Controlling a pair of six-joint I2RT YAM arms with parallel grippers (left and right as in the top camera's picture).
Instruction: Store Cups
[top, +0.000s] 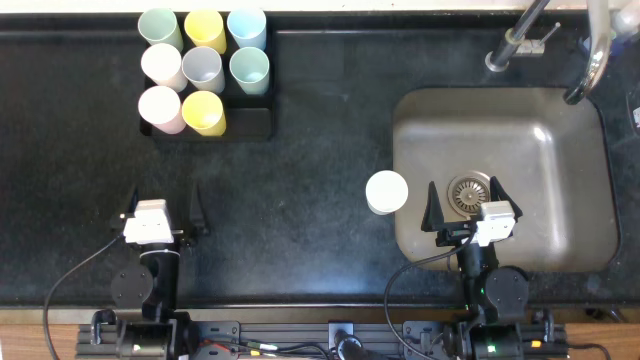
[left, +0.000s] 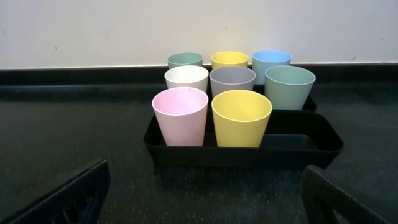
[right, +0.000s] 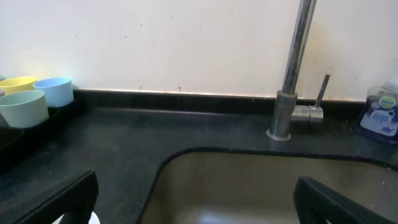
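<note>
— Where are the cups (top: 203, 68)?
— Eight stand upright in the black tray (top: 252, 120) at the counter's (top: 320, 150) far left corner, in three rows. The tray's near right corner shows bare floor. A ninth, the loose white cup (top: 386, 191), sits on the counter just beside the sink's (top: 560, 130) left rim.
— What does the left wrist view add?
— The tray side-on: a pink cup (left: 180, 117) and a yellow cup (left: 241, 118) along its near edge, the others ranked behind, all tapering toward the base.
— And the right wrist view?
— The tap (right: 292, 81) rising from the sink's far rim, a soap bottle (right: 379, 115) beside it, and the blue cup (right: 55, 90) at the tray's far right corner.
— The pincers?
— From above, the left gripper (top: 165, 195) is spread wide and holds nothing, by the counter's near edge, well apart from the tray. The right gripper (top: 465, 188) is just as wide and bare, over the sink's near left part, near the loose white cup
</note>
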